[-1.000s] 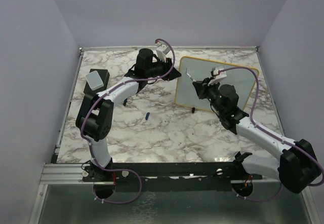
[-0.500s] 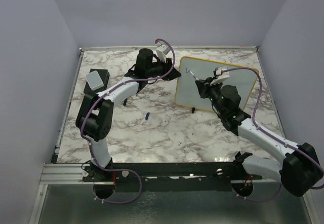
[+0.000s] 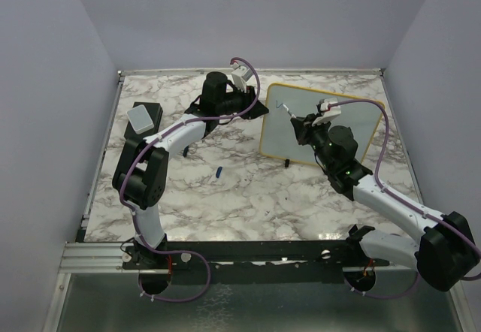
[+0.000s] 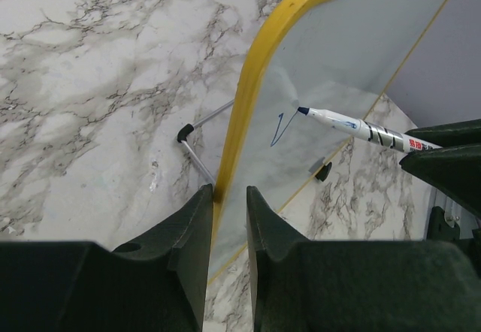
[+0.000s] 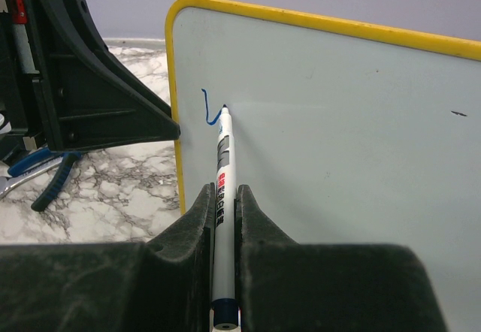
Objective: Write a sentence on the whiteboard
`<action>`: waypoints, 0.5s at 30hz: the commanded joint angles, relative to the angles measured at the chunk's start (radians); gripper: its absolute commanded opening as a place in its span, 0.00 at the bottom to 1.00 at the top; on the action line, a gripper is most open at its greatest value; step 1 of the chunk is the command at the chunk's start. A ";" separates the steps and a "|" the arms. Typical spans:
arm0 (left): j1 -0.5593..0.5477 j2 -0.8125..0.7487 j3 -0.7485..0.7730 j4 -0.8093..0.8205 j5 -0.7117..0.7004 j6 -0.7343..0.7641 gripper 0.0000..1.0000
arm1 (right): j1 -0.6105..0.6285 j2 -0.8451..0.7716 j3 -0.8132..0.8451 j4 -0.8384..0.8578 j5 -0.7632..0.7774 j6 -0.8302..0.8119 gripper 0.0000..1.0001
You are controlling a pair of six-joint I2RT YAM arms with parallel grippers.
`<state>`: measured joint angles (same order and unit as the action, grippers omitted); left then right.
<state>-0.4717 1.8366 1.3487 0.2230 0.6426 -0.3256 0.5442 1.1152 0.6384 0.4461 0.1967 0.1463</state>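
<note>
The whiteboard (image 3: 353,122) stands upright at the back right, white with a thin yellow frame. My left gripper (image 4: 229,191) is shut on its left yellow edge (image 4: 252,84), one finger on each side. My right gripper (image 5: 223,189) is shut on a white marker (image 5: 223,159) that points at the board. The marker's blue tip (image 4: 302,110) touches the board near the top left corner. Of the sentence, only one short blue V-shaped stroke (image 5: 206,108) shows there. In the top view the right gripper (image 3: 297,127) is in front of the board and the left gripper (image 3: 263,110) is at its edge.
A grey-topped black eraser block (image 3: 143,116) lies at the far left. A small blue cap (image 3: 218,171) lies on the marble table in front of the left arm. One black foot (image 3: 286,162) of the board rests on the marble. Walls close in the left, right and back.
My right gripper has shifted slightly up and right with the marker, and the blue stroke has grown a little. The left arm has stayed still on the board's edge.
</note>
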 commanded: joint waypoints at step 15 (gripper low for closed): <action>-0.004 -0.027 0.007 -0.002 0.005 0.021 0.24 | 0.001 -0.043 -0.066 -0.068 0.039 0.054 0.01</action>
<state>-0.4717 1.8366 1.3487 0.2222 0.6422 -0.3168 0.5442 1.0904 0.5987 0.4164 0.1970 0.1841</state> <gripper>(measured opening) 0.243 0.100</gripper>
